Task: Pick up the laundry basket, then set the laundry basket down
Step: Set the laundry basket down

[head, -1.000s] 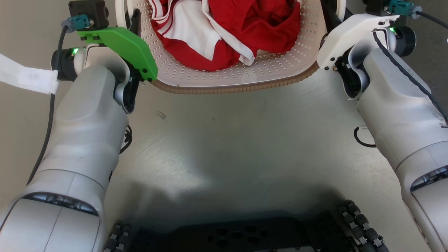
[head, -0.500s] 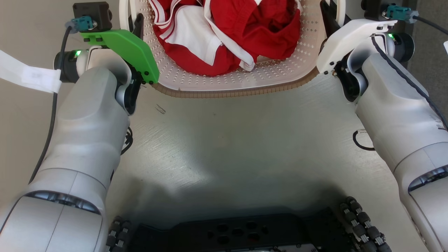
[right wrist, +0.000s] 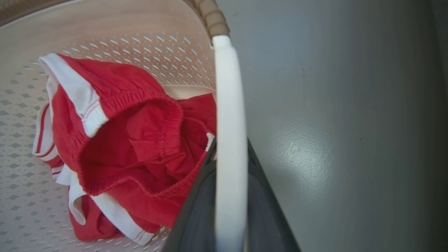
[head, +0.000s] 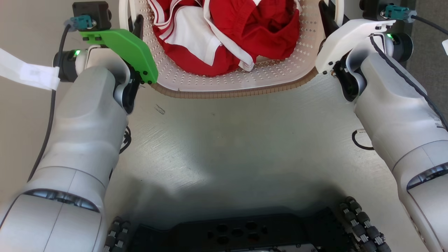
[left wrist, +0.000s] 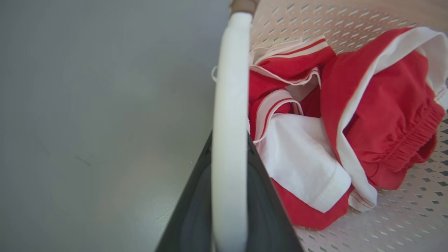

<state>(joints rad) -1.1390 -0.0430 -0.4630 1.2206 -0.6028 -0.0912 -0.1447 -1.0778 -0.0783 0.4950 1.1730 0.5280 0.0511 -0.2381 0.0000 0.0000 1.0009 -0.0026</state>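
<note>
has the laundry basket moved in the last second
Yes. In the head view the laundry basket has come down the view, its near rim closer to the floor's scuff mark than a second ago; hardly any change in the last half second.

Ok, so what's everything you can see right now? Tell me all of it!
basket: one, cream with holes, brown rim, between the arms
handles: two, white, one on each side of the basket
clothes: one bundle, red and white, inside the basket
floor: grey, shiny, below
cable loops: two, black, one sticking out from the inner side of each arm
robot base: one, black, bottom edge
left arm, right arm: two, pale grey; dark jaws shut on one handle each
</note>
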